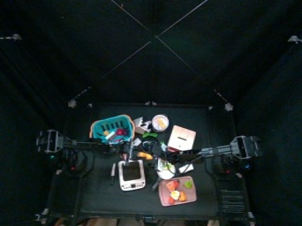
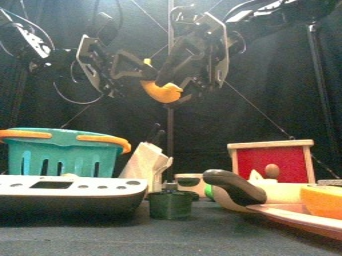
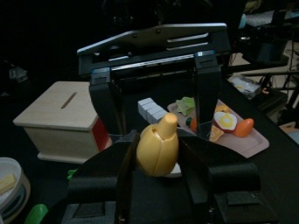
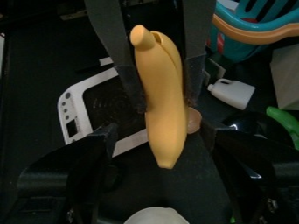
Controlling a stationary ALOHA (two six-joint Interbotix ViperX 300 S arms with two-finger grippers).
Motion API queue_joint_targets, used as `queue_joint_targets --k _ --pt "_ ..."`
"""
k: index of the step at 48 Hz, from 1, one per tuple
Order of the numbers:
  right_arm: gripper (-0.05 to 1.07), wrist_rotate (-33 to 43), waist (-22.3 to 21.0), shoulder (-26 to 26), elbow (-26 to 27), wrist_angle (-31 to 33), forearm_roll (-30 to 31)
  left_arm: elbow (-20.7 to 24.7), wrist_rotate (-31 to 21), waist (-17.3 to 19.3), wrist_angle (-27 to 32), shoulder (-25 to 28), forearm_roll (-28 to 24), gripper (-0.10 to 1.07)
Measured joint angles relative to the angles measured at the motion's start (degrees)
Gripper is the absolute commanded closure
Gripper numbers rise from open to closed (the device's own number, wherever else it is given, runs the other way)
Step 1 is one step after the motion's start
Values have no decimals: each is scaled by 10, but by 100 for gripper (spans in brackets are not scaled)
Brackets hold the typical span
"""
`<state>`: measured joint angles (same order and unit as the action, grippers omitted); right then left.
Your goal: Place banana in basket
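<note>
The yellow banana [image 2: 163, 90] hangs in the air above the table's middle, between both grippers. In the left wrist view my left gripper [image 3: 158, 164] is shut on one end of the banana [image 3: 158, 140]. In the right wrist view my right gripper [image 4: 163, 138] is wide open around the banana [image 4: 163, 96] lower down its length, and the left gripper's fingers [image 4: 111, 35] flank its tip. The teal-green basket [image 2: 54, 150] with orange handles stands on the table's left [image 1: 112, 128], below and left of the banana. It also shows in the right wrist view [image 4: 263, 22].
A white device [image 2: 67, 195] lies at the front left. A pinkish tray of fruit [image 2: 314, 212] lies at the front right. A wooden box with a red face [image 2: 271, 160] stands behind the tray. A small green cup [image 2: 171, 205] stands at the front middle.
</note>
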<state>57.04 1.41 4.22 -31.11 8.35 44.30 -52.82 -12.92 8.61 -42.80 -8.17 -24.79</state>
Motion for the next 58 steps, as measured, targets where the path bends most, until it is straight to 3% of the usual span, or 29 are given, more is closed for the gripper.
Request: queue_joint_targets --k 11,22,37,52,58 --pt "-2 0 -6 13 -20 10 2 -11 0 0 12 -3 8 40" --pt "-2 4 -28 51 -73 14 -2 -32 0 2 72 -41 75 40" --pt "-2 1 -75 57 -78 6 -3 -14 0 13 254 -122 159 40" --pt "-2 0 -79 64 -91 -11 20 16 0 48 480 -211 182 40" --pt "-2 -2 -79 75 -98 -13 25 16 -2 81 539 -250 187 40"
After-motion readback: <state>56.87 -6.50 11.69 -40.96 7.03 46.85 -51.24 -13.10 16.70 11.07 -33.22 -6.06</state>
